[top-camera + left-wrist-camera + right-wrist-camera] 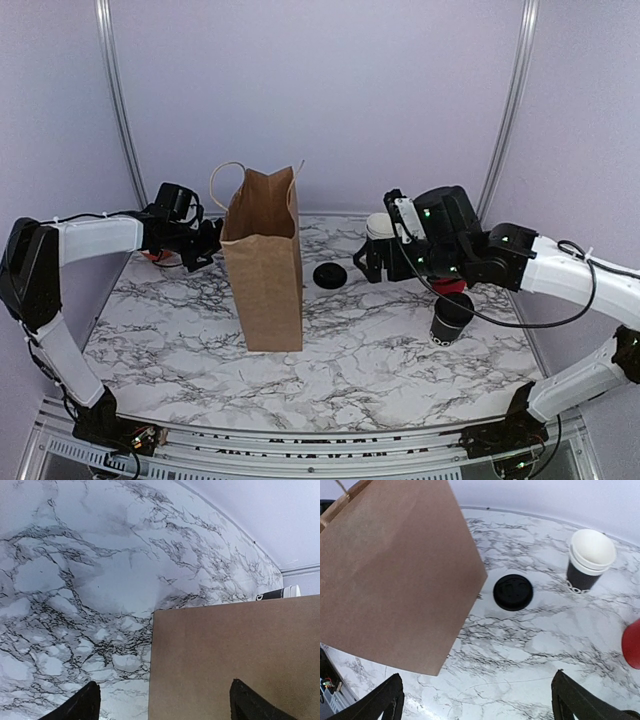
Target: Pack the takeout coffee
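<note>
- The marble desk (380, 375) runs from a metal rail at the near edge to the back wall. Its widest bare stretch lies in front of the bag and to the bag's right.
- The brown paper bag (262, 265) stands upright near the middle of the desk, mouth up, with its cord handles sticking above the rim.
- The left claw (205, 245) hangs just beside the bag's left face, toward the back. In the left wrist view its fingers (75, 706) are spread wide with nothing gripped, and the bag's near upright edge sits between them. Whether they touch the paper cannot be told.
- The right claw (368, 262) hovers to the right of the bag, above the desk. Its fingers (572, 700) are wide apart and hold nothing.
- A red cylinder (632, 644) stands well right of the bag, mostly under the right arm.
- A stack of cups (590, 560) stands right of the bag, toward the back edge.
- The black cup (452, 318) stands upright well right of the bag, near the desk's right edge, with a black lid on its mouth.
- Another black lid (513, 592) lies flat near the bag's right side with a strip of bare marble between them, apart from the cup.
</note>
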You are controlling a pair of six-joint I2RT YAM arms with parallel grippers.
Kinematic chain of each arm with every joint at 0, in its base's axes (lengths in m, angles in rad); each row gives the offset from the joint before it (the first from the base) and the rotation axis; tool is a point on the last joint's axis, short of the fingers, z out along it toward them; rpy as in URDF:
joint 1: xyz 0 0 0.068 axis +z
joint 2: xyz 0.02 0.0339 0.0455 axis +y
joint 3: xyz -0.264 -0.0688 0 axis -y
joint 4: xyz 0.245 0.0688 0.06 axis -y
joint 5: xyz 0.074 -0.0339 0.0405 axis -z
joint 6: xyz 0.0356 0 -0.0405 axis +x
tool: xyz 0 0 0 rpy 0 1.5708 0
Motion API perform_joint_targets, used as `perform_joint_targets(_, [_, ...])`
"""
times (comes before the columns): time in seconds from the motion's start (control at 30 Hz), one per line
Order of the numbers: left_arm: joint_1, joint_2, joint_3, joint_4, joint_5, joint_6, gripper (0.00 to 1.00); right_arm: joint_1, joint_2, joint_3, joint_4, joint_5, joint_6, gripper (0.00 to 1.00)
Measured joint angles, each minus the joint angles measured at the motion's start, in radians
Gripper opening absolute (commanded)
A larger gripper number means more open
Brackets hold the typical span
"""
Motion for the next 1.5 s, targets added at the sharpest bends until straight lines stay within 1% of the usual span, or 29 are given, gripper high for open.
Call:
perform_joint_targets(0.2, [0.021,-0.107,0.001,-0.058,-0.009,0.054,0.91,-0.017,-0.106,-0.029,-0.134,0.098,0.057,0.96])
perform_joint_targets(0.43, [0.02,-0.214,-0.024,-0.102,-0.011,0.101,0.91,-0.064,-0.117,-0.034,-0.319,0.116,0.109,0.93])
perform_joint_targets(0.53, [0.02,-0.282,-0.072,-0.103,-0.029,0.11,0.91,-0.081,-0.13,-0.051,-0.383,0.126,0.134,0.91])
perform_joint_targets(0.6, [0.017,-0.316,-0.105,-0.102,-0.045,0.115,0.91,-0.111,-0.152,-0.076,-0.43,0.119,0.148,0.9])
perform_joint_targets(0.77, [0.013,-0.356,-0.165,-0.102,-0.075,0.132,0.92,-0.233,-0.22,-0.098,-0.536,0.113,0.162,0.91])
perform_joint_targets(0.9, [0.012,-0.36,-0.169,-0.101,-0.1,0.152,0.92,-0.309,-0.256,-0.11,-0.563,0.11,0.154,0.91])
perform_joint_targets(1.1, [0.013,-0.363,-0.169,-0.101,-0.118,0.168,0.92,-0.395,-0.242,-0.183,-0.564,0.067,0.115,0.88])
perform_joint_targets(1.5, [0.014,-0.38,-0.179,-0.101,-0.142,0.184,0.92,-0.402,-0.164,-0.18,-0.516,0.033,0.061,0.87])
